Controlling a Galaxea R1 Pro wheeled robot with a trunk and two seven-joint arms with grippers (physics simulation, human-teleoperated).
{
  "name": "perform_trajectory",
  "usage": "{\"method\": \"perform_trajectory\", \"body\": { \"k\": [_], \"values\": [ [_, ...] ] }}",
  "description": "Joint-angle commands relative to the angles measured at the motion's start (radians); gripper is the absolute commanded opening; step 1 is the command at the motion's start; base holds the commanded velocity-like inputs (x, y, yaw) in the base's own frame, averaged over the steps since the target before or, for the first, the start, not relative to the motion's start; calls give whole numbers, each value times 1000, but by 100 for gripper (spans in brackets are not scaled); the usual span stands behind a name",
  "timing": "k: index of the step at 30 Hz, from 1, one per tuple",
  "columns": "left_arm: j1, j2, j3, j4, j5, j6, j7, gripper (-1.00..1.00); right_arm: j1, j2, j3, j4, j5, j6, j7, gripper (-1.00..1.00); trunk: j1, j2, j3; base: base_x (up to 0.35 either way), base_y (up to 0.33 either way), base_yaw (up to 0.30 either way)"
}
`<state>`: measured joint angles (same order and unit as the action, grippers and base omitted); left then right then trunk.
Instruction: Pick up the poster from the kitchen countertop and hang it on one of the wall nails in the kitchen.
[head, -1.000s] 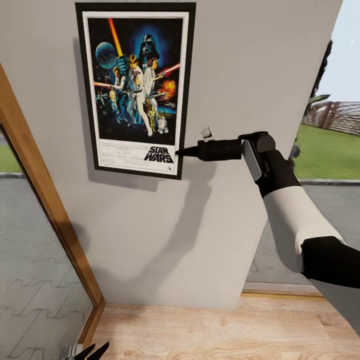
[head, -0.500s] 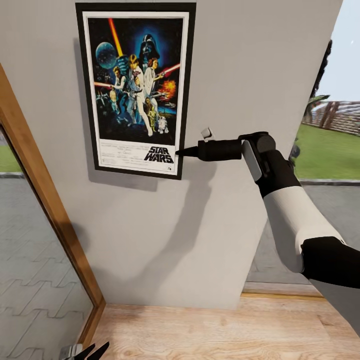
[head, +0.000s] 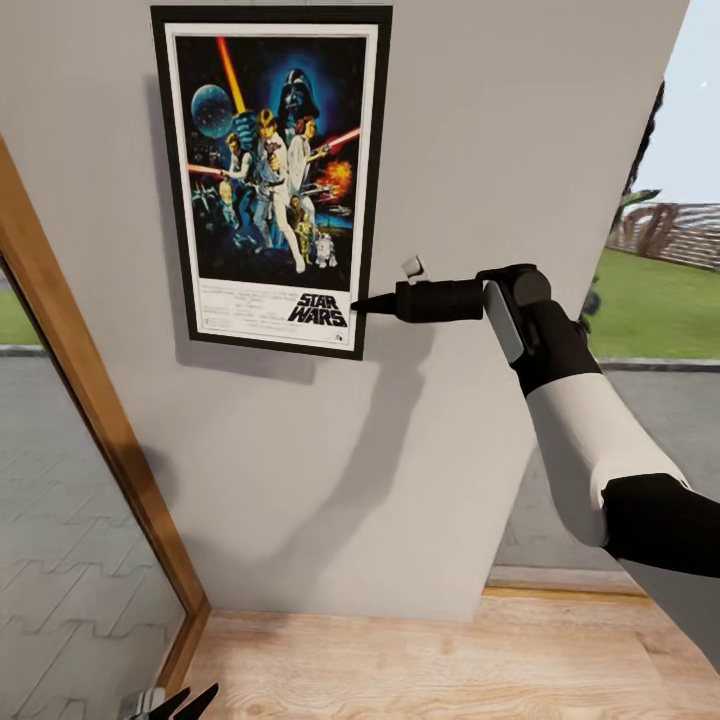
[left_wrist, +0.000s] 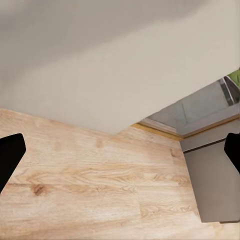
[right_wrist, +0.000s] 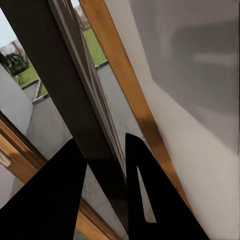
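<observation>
Black fingertips of our left gripper (head: 178, 700) are showing nearest to us, low over the wood floor (head: 420, 660). In the left wrist view its two fingers (left_wrist: 10, 157) are sitting far apart at the picture's edges, so we are reading that gripper as spread and empty, parked out of the way while the other arm works.

Farther out, our right arm is reaching level toward the grey wall (head: 470, 150). The right gripper (head: 360, 305) is meeting the poster (head: 270, 170) at its lower right corner, the tips against the black frame. In the right wrist view the fingers (right_wrist: 145, 190) are lying close together with a dark strip in the narrow gap; we are judging that they are pinching the frame's edge, though the contact is small in the head view.

Beyond the tips, the poster is being held upright just off the wall, up and away from the gripper, casting a thin shadow along its left side and under its bottom edge. The nail is not visible to us; we suppose it is behind the top of the frame. We are judging the hanging as nearly done, the grip being kept low on the frame so the top could seat on the nail. Letting go slowly seems wise, since a corner pull could tilt it.
</observation>
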<state>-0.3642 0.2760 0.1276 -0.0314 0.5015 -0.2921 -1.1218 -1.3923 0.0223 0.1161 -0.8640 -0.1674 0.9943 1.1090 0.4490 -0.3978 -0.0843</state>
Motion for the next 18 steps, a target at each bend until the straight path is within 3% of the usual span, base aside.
{"method": "perform_trajectory", "body": {
  "k": [1,6,14,18],
  "values": [
    [-1,0,8,1,-8,-5,-3,100,-1,0,0,0,-4,6,0,-100,1,-2,-2,259,0,0],
    [-1,0,8,1,-8,-5,-3,100,0,0,0,0,-4,6,0,-100,1,-2,-2,150,0,0],
    [-2,0,8,1,-8,-5,-3,100,0,-1,0,0,-4,6,0,-100,1,-2,-2,22,0,0],
    [16,1,9,-1,-4,-3,-3,100,23,-24,-9,-1,-4,2,-2,-100,1,-2,-2,0,0,0]
  ]
}}
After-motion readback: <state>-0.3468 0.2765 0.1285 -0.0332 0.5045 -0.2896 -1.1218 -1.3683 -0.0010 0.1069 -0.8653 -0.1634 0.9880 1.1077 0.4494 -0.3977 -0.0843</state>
